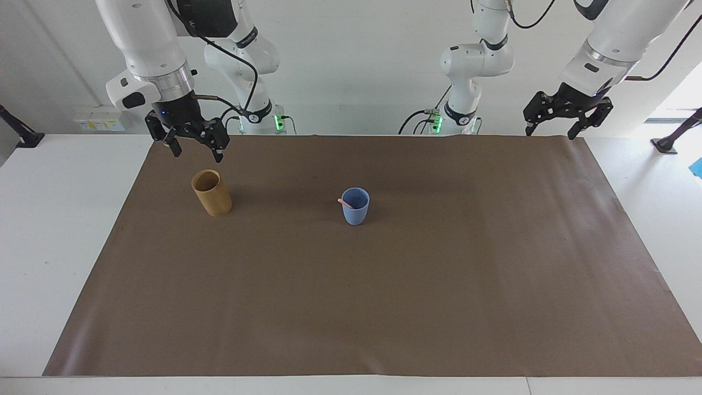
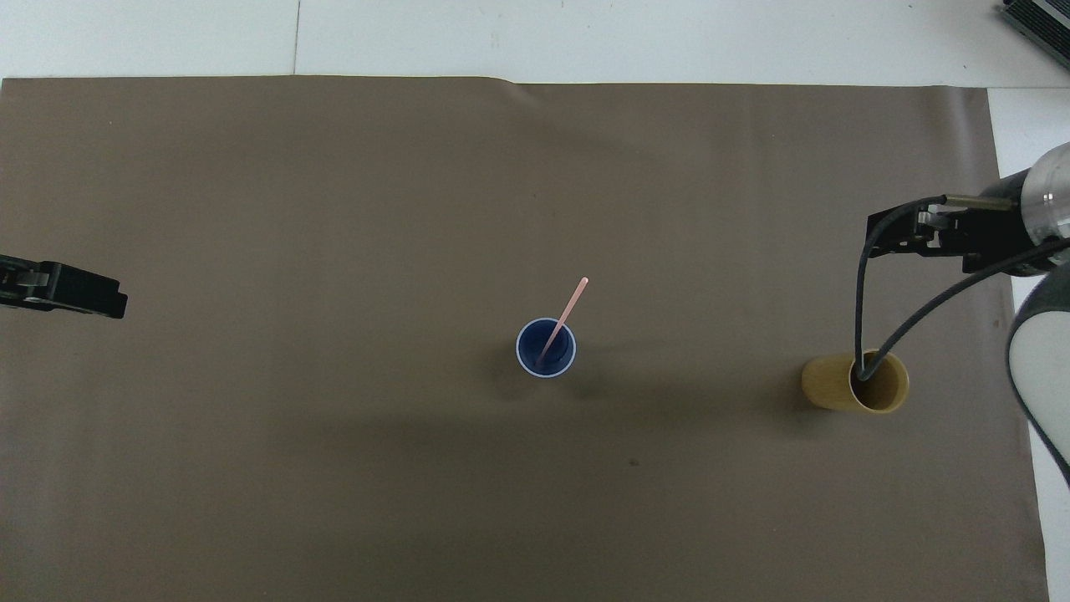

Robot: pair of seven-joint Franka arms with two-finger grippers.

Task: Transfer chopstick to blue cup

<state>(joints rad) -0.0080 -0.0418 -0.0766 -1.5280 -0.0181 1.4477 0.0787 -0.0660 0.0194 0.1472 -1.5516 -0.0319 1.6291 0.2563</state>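
Observation:
The blue cup (image 1: 355,207) (image 2: 546,349) stands upright in the middle of the brown mat. One pale pink chopstick (image 2: 566,313) leans inside it, and its top end (image 1: 344,202) pokes over the rim. My right gripper (image 1: 197,155) (image 2: 888,237) hangs open and empty in the air over the mat toward the right arm's end, up and off from the tan cup. My left gripper (image 1: 550,133) (image 2: 104,299) waits open and empty, raised over the mat toward the left arm's end.
A taller tan bamboo-coloured cup (image 1: 211,193) (image 2: 854,383) stands upright toward the right arm's end of the table, level with the blue cup. A black cable loops from the right wrist above it. The brown mat (image 1: 417,307) covers most of the white table.

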